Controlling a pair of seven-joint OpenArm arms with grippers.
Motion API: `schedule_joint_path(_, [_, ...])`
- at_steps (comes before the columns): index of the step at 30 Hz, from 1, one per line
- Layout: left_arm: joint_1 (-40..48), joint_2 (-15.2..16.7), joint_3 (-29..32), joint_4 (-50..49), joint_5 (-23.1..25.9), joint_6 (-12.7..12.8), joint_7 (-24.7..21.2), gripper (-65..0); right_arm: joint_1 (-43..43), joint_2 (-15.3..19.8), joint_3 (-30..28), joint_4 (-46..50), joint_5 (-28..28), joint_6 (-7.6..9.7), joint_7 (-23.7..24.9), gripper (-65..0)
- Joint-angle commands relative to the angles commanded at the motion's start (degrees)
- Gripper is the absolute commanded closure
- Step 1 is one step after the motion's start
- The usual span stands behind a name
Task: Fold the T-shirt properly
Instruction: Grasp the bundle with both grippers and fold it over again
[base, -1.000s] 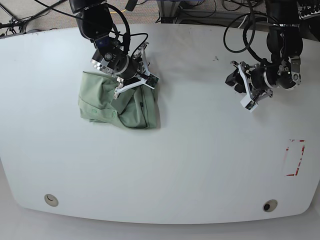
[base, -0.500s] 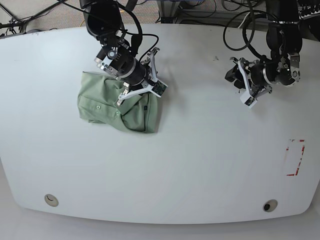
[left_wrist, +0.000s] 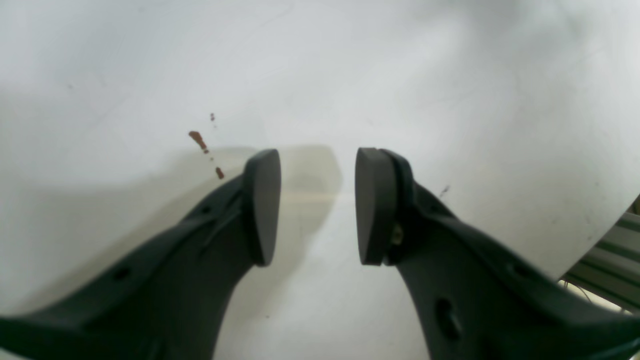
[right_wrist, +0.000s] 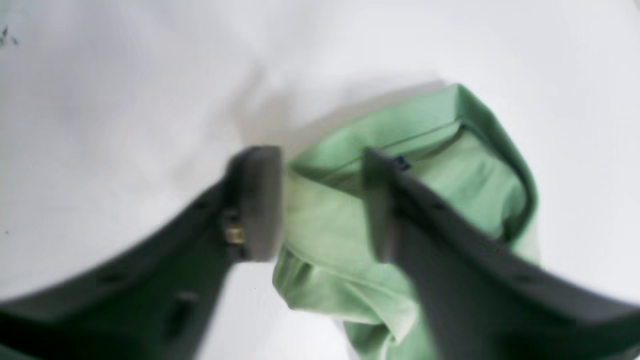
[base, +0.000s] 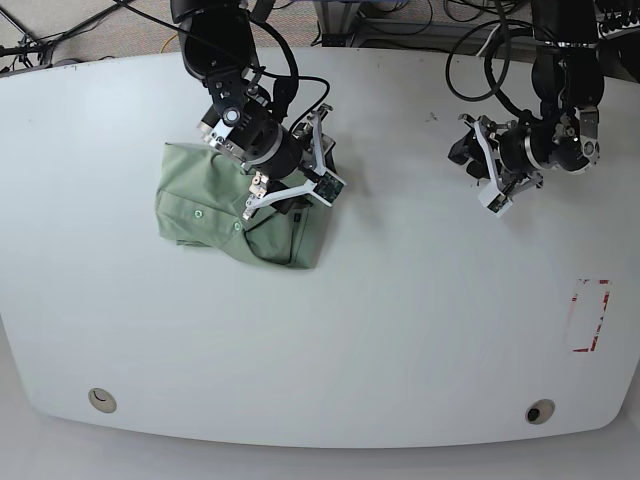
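1. Since the earlier frames your right hand has shifted only slightly toward the desk's centre, staying over the T-shirt. The garment's right edge has barely changed.
2. T-shirt location: left half of the desk, nearer the far edge, lying as a crumpled, partly folded bundle.
3. Right hand state: fingers spread, straddling a raised fold of fabric. The wrist view is motion-blurred, so no firm pinch shows; I read it as released.
4. Left hand: unclenched, holding nothing, hovering over bare desk near the far-right corner, well apart from the shirt, probably parked clear of the working arm.
5. Judgement: the fold looks uneven, so expect to flatten it.
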Motion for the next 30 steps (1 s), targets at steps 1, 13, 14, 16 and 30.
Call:
schedule_joint_path(1, [-0.2,0.5,0.9,0.9,0.1,0.0,0.0,-23.2,0.0,0.0,1.3,0.0,0.0,0.0,0.0,-38.8])
schedule_joint_path(13, [-7.8,8.2,17.1,3.3,7.9,0.0,0.0,-23.2,4.0,3.3,22.2,-0.4,13.2,0.0,-4.8,-20.3])
schedule_joint_path(14, [-7.9,9.2,17.9,3.2,9.4,0.0,0.0,-23.2,4.7,4.0,24.4,-0.4,14.9,0.0,-5.2,-20.3])
schedule_joint_path(16, [-8.2,12.5,19.7,3.1,13.5,0.0,0.0,-23.2,6.7,5.5,29.1,-1.9,18.7,0.0,-6.8,-20.3])
schedule_joint_path(30, [-10.4,27.0,27.7,-3.3,29.2,0.0,-2.1,-23.2,13.5,15.3,36.3,-20.0,30.4,0.0,-10.0,-20.1])
